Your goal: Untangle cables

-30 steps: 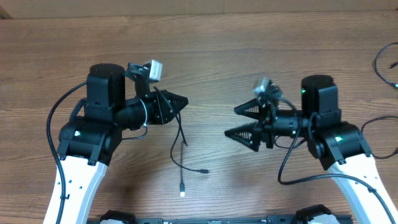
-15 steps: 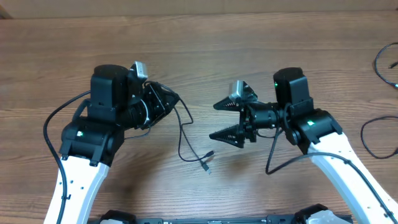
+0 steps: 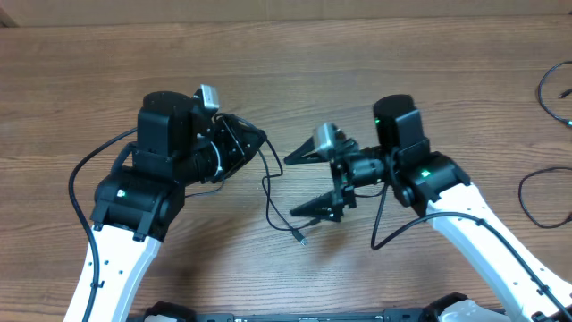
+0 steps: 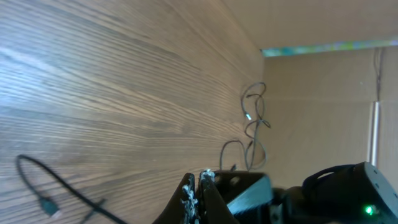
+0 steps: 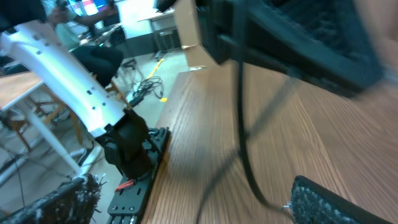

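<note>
A thin black cable (image 3: 271, 192) hangs from my left gripper (image 3: 260, 139), which is shut on its upper end. The cable loops down above the wood table and ends in a small plug (image 3: 299, 238). In the left wrist view the shut jaws (image 4: 199, 186) show with the cable (image 4: 37, 177) and its plug at the lower left. My right gripper (image 3: 295, 185) is wide open, right of the cable, its fingers spread above and below the loop. In the right wrist view the blurred cable (image 5: 241, 124) runs between the open fingers (image 5: 199, 205), its end touching the right finger.
More thin black cables lie at the table's right edge (image 3: 556, 89) and further down (image 3: 534, 199); they also show far off in the left wrist view (image 4: 254, 118). Thick arm wires trail behind both arms. The table top is well below the grippers.
My right gripper has swung left toward the cable, and its open fingers now reach the loop. My left gripper has turned nearly in place, and the cable's free end has swung to the right.
</note>
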`<action>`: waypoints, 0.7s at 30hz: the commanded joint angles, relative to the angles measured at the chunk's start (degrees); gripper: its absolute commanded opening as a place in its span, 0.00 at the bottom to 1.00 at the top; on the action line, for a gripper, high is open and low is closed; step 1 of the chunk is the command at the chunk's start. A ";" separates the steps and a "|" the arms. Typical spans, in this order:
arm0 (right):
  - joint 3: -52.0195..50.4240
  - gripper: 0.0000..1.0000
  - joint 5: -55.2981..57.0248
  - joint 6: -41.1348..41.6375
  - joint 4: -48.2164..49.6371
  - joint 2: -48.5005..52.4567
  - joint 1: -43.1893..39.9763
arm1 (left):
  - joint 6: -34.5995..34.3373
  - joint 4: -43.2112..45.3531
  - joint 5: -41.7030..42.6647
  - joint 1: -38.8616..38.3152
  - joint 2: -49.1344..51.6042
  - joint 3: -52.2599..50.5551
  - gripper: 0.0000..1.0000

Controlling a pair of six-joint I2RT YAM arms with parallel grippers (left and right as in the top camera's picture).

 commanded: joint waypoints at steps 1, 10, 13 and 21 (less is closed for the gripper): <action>-0.31 1.00 -0.04 -0.09 1.88 0.04 1.97 | -2.03 1.53 -0.39 -2.16 -0.37 1.73 0.04; -0.31 1.00 4.15 -0.02 2.71 0.09 2.93 | -4.76 6.08 -0.42 -4.52 -0.37 2.14 0.04; -0.31 0.99 4.15 -0.02 2.71 0.09 2.93 | -5.31 7.98 -0.70 -5.25 -0.37 2.14 0.04; -0.31 0.04 4.85 -0.04 2.47 0.09 2.91 | -5.07 8.11 -1.46 -5.77 -0.37 2.14 0.04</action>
